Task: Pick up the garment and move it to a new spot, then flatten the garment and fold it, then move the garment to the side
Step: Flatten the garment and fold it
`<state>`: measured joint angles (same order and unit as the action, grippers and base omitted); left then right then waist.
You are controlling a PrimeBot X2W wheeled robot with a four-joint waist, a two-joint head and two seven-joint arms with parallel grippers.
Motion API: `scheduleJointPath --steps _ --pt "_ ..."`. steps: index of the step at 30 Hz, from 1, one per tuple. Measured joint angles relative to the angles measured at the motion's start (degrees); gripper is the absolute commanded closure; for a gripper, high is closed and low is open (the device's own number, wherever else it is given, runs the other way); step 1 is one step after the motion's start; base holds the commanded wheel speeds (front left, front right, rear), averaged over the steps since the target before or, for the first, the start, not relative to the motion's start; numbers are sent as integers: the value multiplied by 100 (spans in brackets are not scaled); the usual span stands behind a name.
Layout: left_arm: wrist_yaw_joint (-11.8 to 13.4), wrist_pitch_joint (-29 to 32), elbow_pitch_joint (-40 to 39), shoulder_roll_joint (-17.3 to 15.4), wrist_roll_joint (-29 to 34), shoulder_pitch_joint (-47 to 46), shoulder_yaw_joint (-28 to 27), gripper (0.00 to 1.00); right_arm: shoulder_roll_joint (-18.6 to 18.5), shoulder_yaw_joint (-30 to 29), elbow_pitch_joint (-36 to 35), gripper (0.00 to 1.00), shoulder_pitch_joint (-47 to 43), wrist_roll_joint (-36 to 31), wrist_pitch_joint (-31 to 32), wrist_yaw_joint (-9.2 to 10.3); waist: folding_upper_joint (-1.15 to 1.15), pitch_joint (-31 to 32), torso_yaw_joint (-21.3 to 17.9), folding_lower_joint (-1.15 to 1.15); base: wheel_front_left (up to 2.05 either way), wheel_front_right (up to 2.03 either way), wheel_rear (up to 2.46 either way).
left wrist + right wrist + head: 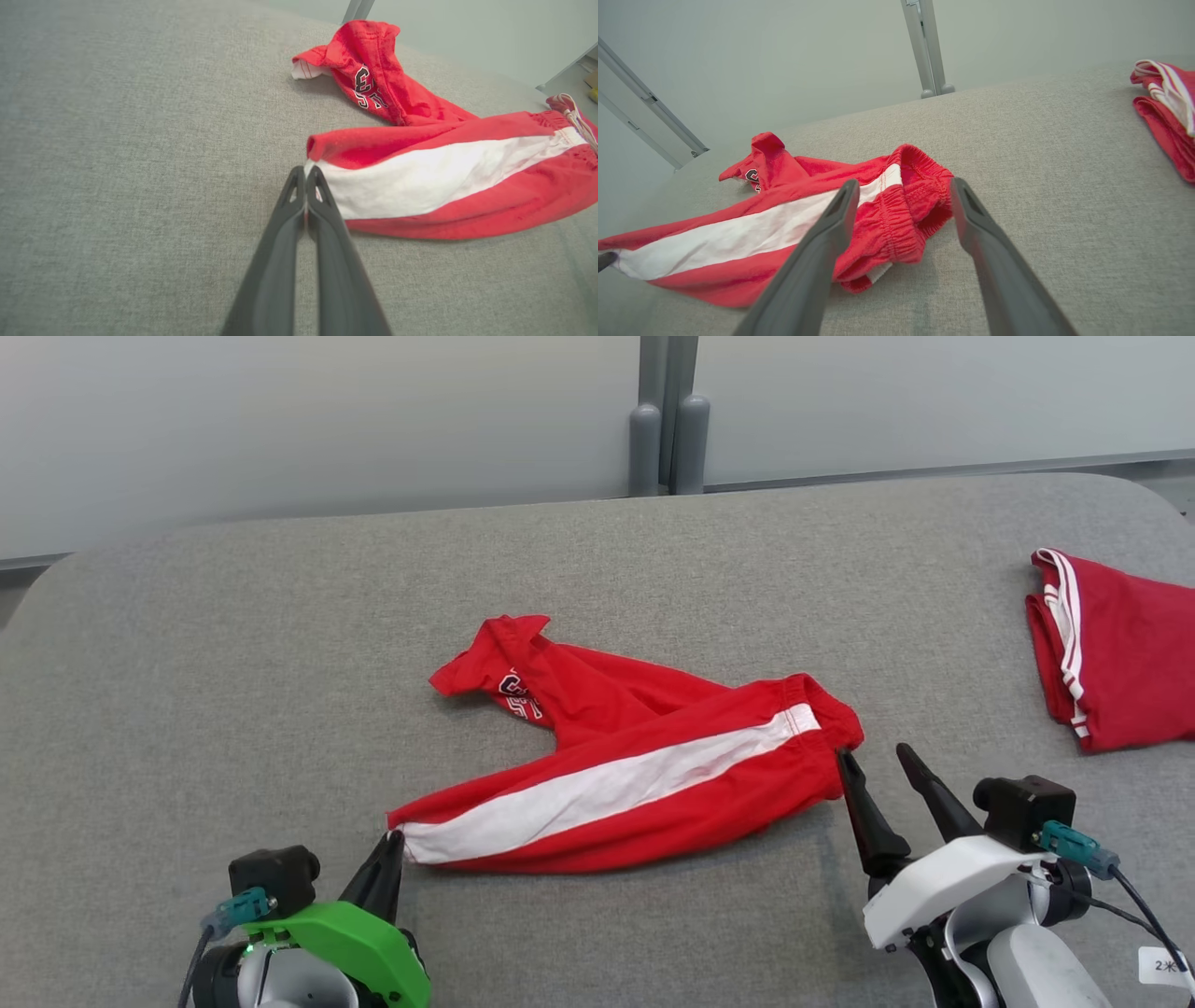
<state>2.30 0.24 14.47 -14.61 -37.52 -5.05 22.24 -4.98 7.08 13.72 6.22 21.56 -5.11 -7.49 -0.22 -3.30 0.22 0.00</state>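
The garment point(616, 775), red trousers with a white side stripe, lies crumpled across the middle of the grey table point(233, 663). One leg bends away toward the back left, showing dark lettering. My left gripper point(396, 840) is shut, its fingertips pinching the corner of the leg hem point(306, 171). My right gripper point(873, 751) stands open at the elastic waistband end. In the right wrist view the gathered waistband point(906, 219) sits between the spread fingers point(831, 233) of the right gripper point(903, 186), low over the table.
A second red garment with white stripes point(1116, 653) lies folded at the table's right edge, also seen at the right of the right wrist view point(1167, 116). Grey posts point(667, 439) and a pale wall stand behind the table.
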Motion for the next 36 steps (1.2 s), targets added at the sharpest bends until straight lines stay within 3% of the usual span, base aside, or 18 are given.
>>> scheduleJointPath --steps 5,7,8,9,21,36 --pt "-79 53 720 141 -136 -227 15 98 -34 -21 -23 0 1 -21 5 0 0 -61 -145 0 0 0 0" --pt "-101 31 971 175 -174 -290 4 62 -34 -37 -36 0 -1 -43 5 0 0 -81 -190 0 0 0 0" --pt "-122 -13 1077 186 -174 -316 1 25 -35 -46 -42 0 -2 -52 5 0 0 -88 -207 0 0 0 0" --pt "-127 -42 1189 203 -178 -347 -16 0 -35 -55 -44 0 -2 -53 5 0 0 -90 -220 0 0 0 0" --pt "-170 -942 1638 274 -52 -488 -68 0 20 -153 -232 0 -35 -209 -54 0 0 73 -125 0 0 0 0" --pt "348 -1391 182 131 383 49 -66 0 56 -247 -1027 0 -194 -1218 -101 0 0 443 136 0 0 0 0"
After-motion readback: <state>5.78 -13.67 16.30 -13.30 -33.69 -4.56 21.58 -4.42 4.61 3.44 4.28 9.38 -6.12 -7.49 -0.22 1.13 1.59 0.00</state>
